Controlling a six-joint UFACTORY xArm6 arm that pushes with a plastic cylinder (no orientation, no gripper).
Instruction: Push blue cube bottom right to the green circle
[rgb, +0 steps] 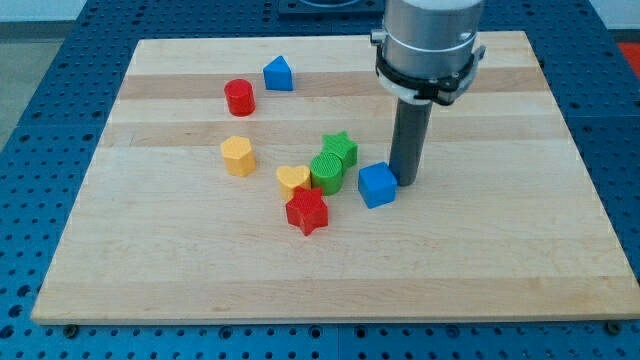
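The blue cube (377, 185) sits right of the board's middle. The green circle (327, 171), a round ribbed block, stands just to its left with a small gap between them. My tip (405, 181) rests on the board at the cube's upper right corner, touching or almost touching it. The dark rod rises from there to the grey arm head at the view's top.
A green star (340, 148) sits behind the green circle. A yellow heart (293, 180) and a red star (307, 211) lie at the circle's left and lower left. A yellow hexagon (238, 156), a red cylinder (239, 97) and a blue pointed block (278, 73) are further left.
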